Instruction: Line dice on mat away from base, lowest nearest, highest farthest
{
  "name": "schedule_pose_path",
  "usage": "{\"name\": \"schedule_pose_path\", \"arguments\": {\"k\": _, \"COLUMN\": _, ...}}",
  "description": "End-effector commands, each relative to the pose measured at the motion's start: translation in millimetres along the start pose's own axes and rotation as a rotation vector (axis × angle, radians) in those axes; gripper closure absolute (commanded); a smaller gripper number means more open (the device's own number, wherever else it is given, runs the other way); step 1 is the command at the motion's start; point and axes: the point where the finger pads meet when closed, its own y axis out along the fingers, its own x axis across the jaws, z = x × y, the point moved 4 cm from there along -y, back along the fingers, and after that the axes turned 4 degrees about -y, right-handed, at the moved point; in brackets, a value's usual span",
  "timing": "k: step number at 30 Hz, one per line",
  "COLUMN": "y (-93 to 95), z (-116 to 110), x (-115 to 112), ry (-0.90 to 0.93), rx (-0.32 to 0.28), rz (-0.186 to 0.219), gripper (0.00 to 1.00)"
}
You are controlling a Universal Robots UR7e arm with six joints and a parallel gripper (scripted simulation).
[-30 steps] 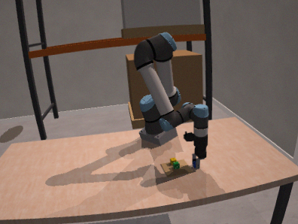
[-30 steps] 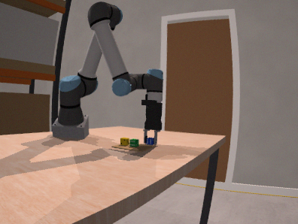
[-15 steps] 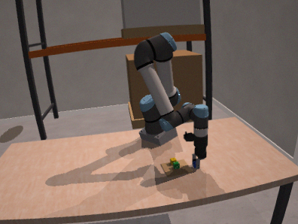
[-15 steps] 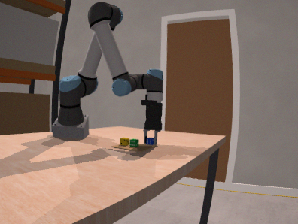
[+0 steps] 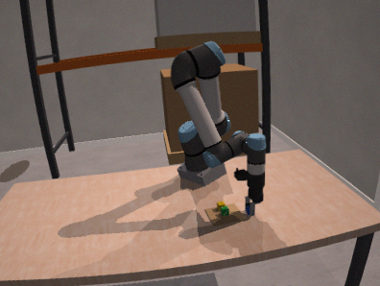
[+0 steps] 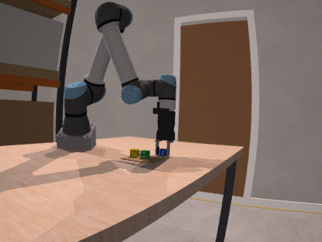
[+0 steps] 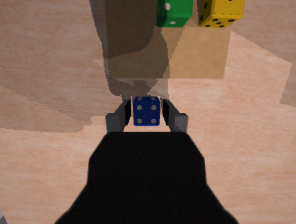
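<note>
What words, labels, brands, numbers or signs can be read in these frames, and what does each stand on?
No printed words, labels, brands or signs show in any view.
Only dice pips:
Small blue die between the open gripper's fingers: top face shows four pips.
Small green die: two white pips visible; the rest is cropped.
Small yellow die: dark pips on the side face, too small to count surely.
</note>
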Motion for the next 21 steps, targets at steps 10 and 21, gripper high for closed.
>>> {"name": "schedule_pose_path", "arguments": {"k": 10, "y": -0.4, "z": 0.0, "x": -0.4, "ry": 0.0, "rx": 0.0, "rz": 0.001, "gripper": 0.43}}
{"name": "schedule_pose_path", "arguments": {"k": 21, "y": -0.4, "z": 0.0, "x": -0.4, "ry": 0.0, "rx": 0.0, "rz": 0.001, "gripper": 0.43}}
